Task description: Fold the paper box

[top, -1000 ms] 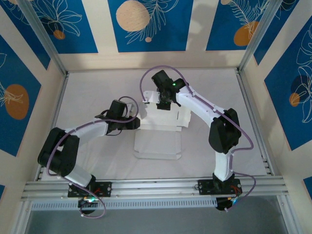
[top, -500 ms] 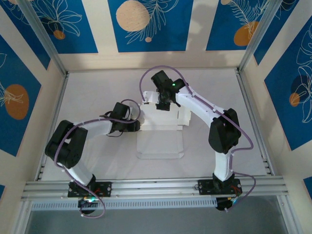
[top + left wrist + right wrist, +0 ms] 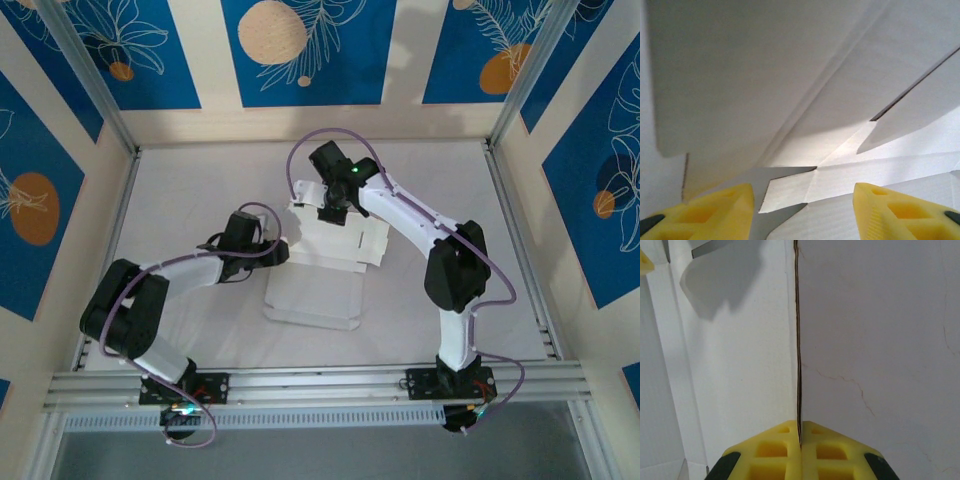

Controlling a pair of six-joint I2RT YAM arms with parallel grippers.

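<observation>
The paper box [image 3: 335, 243] is a white die-cut card lying mid-table, with its back wall raised and a flat panel [image 3: 312, 298] spread toward me. My right gripper [image 3: 334, 206] is at the back wall's top edge; in the right wrist view its yellow fingers [image 3: 780, 450] are shut on the thin card edge [image 3: 798, 340]. My left gripper [image 3: 280, 252] is at the box's left end. In the left wrist view it [image 3: 802, 200] stands open, with a small side tab [image 3: 790, 192] and folded walls [image 3: 790, 75] just beyond its tips.
The white table [image 3: 180, 190] is fenced by aluminium rails [image 3: 520, 240] on the left, right and near sides, with patterned blue walls beyond. Purple cables [image 3: 300, 160] loop off both arms above the box.
The box has swung, and its flat front panel has slid left and tilted. My left gripper's jaws have opened wider beside the left end. The right gripper has kept its grip on the back wall.
</observation>
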